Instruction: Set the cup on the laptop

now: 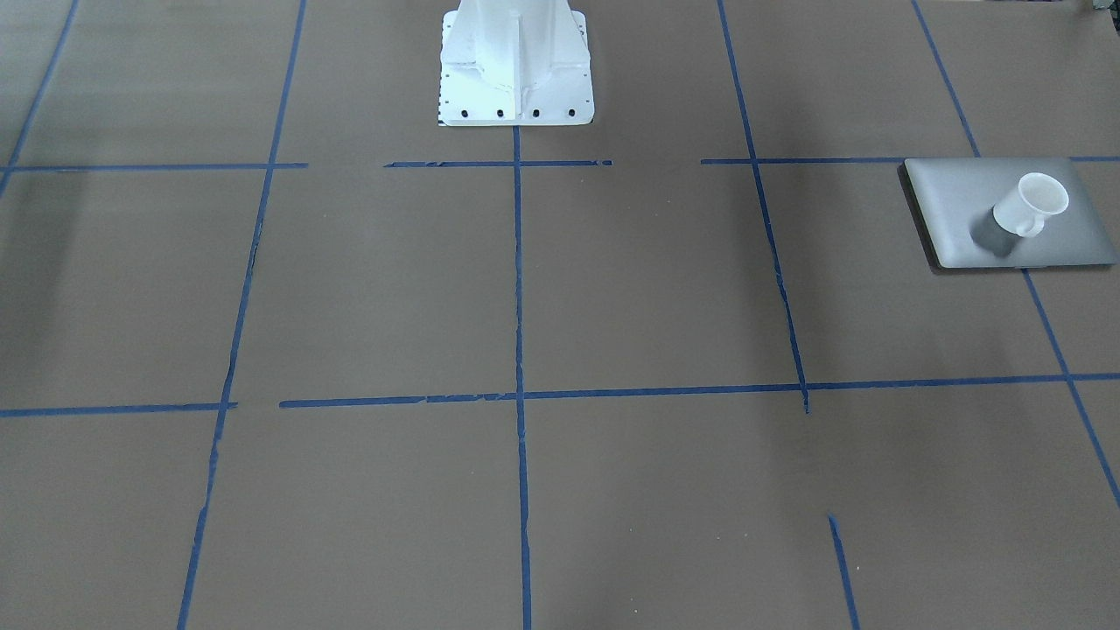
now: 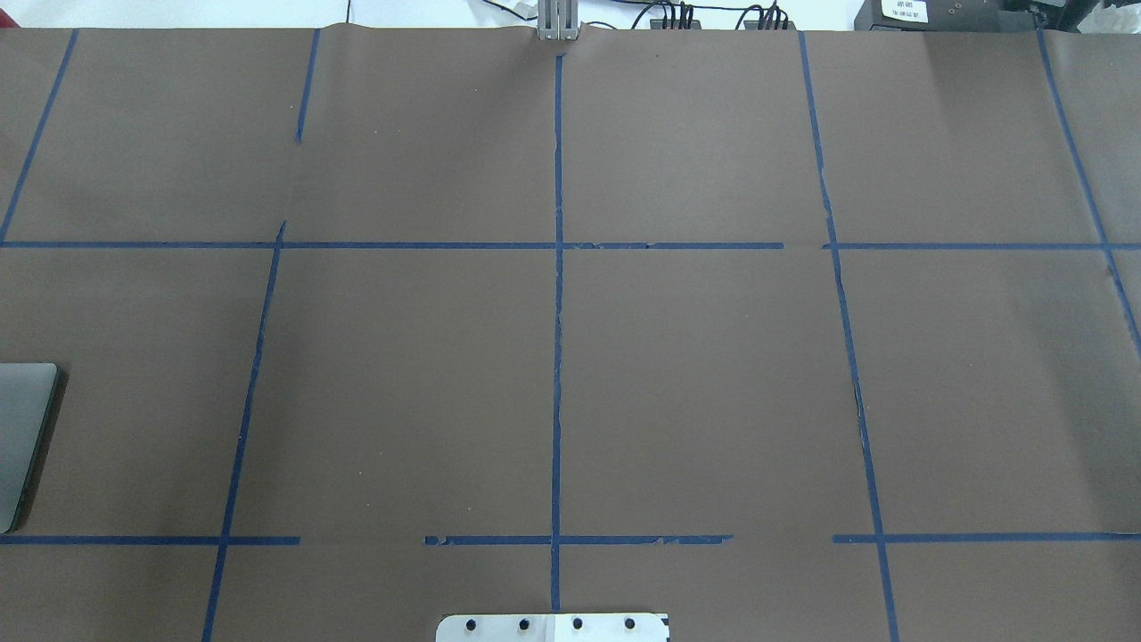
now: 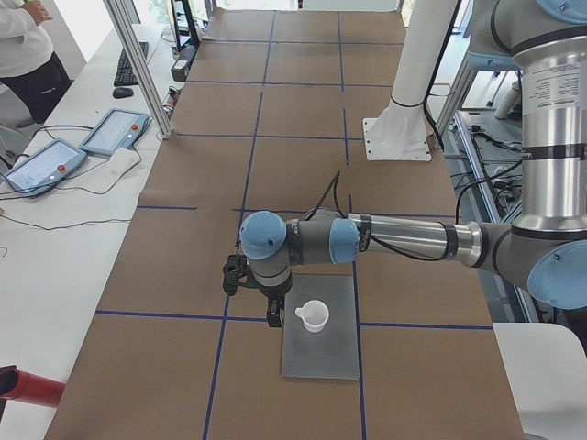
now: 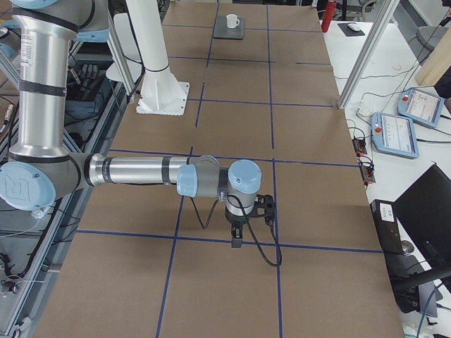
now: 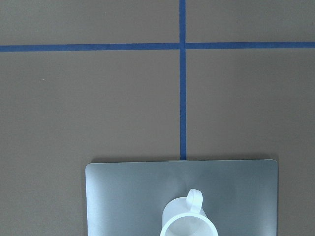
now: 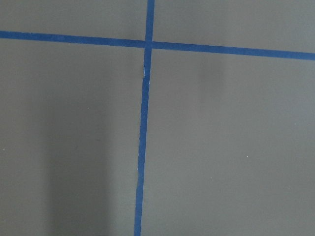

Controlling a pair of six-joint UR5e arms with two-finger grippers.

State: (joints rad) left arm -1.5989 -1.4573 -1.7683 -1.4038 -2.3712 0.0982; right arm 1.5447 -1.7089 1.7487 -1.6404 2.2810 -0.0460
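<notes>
- The cup stands upright on the closed lid of the laptop, well inside its edges; its handle faces away from the robot; the flat lid gives its narrow foot a level seat, and the placement looks done
- The laptop lies flat near the table's end on the robot's left, on brown paper ruled by blue tape; only its corner shows in the overhead view
- The left gripper hangs pointing down just beside the cup, over the laptop's edge nearer the operators; only the side camera shows it, so whether its jaws are parted or closed cannot be told; it does not appear to hold the cup
- The left wrist camera looks straight down on the cup's rim at the bottom of its frame; no finger shows there
- The right gripper points down over bare paper, well apart from the laptop, seemingly parked out of the way; its jaws cannot be judged either
- Likely remaining: the left arm pulls clear; a brush could tip or slide the light cup on the smooth lid
</notes>
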